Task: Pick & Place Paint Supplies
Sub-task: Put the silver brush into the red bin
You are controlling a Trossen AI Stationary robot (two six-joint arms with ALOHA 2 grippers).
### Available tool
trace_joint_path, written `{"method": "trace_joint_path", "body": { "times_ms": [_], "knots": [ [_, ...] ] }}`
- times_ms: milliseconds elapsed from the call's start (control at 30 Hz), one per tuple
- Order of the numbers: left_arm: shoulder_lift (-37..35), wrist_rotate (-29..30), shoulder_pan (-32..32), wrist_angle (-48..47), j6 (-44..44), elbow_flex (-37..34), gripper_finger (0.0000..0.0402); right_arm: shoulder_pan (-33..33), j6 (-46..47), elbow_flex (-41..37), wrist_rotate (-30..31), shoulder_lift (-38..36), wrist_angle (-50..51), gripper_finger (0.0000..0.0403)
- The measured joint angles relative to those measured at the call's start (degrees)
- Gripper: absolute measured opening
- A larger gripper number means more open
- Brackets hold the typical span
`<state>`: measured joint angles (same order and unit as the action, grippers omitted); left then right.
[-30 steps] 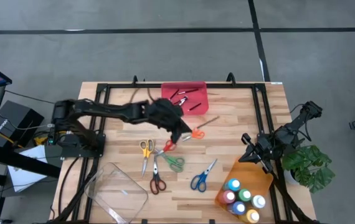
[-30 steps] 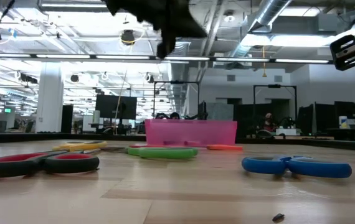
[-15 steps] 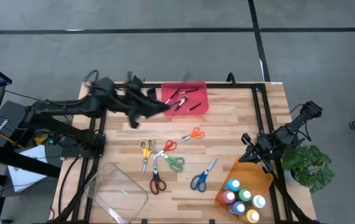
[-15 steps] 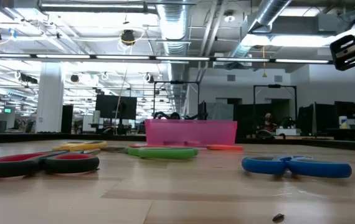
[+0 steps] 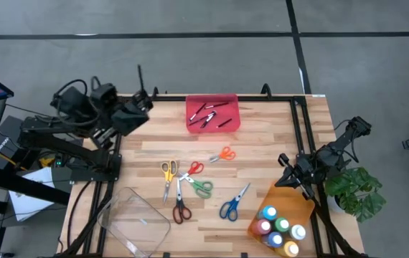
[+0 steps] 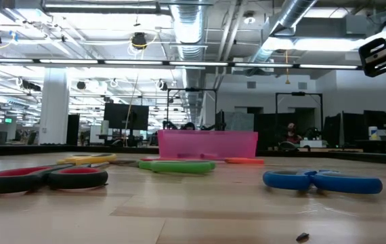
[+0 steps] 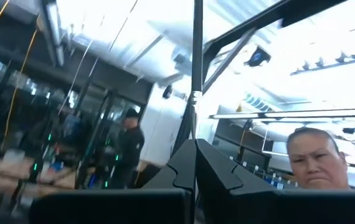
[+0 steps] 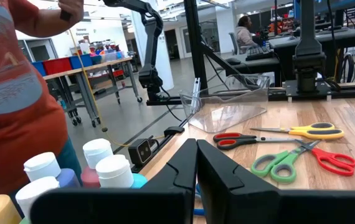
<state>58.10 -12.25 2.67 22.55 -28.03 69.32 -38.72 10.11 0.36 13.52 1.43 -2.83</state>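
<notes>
From above: left gripper raised at the tabletop's far left corner, fingers together around a thin stick; right gripper at the right edge beside the bottles, fingers together, empty; scissors mid-tabletop; more sticks in the red tray at the far edge

Low: scissors flat before the tray

Right wrist: bottles near the closed fingers

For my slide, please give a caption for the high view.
Six scissors lie loose on the table; brushes sit in the red tray, the right arm parked aside, the left holding up a thin stick.
</notes>
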Motion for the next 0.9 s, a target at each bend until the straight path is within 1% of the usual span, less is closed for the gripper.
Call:
{"method": "trace_joint_path", "body": {
  "times_ms": [133,433,500,567,667,733,800,900],
  "knots": [
    [-0.9,0.0,0.2,0.1,2.1,0.0,0.0,0.0,0.0,0.0,0.0,0.0,0.0,0.0008],
    [-1.0,0.4,0.1,-0.8,3.0,0.0,0.0,0.0,0.0,0.0,0.0,0.0,0.0,0.0008],
    [-1.0,2.5,-0.4,-2.1,3.9,0.0,0.0,0.0,0.0,0.0,0.0,0.0,0.0,0.0008],
    [-1.0,5.8,-1.2,-5.1,5.1,0.0,0.0,0.0,0.0,0.0,0.0,0.0,0.0,0.0008],
    [-1.0,13.7,-3.5,-11.8,7.0,0.0,0.0,0.0,0.0,0.0,0.0,0.0,0.0,0.0008],
    [-0.1,18.3,-6.1,-16.8,7.1,0.0,0.0,0.0,0.0,0.0,0.0,0.0,0.0,0.0008],
    [1.0,21.2,-9.3,-21.7,7.2,0.1,0.0,0.0,0.0,0.0,0.0,0.0,0.0,0.0008],
    [4.3,23.0,-14.7,-27.5,7.2,0.0,0.0,0.0,0.0,0.0,0.0,0.0,0.0,0.0008]
  ]
}}
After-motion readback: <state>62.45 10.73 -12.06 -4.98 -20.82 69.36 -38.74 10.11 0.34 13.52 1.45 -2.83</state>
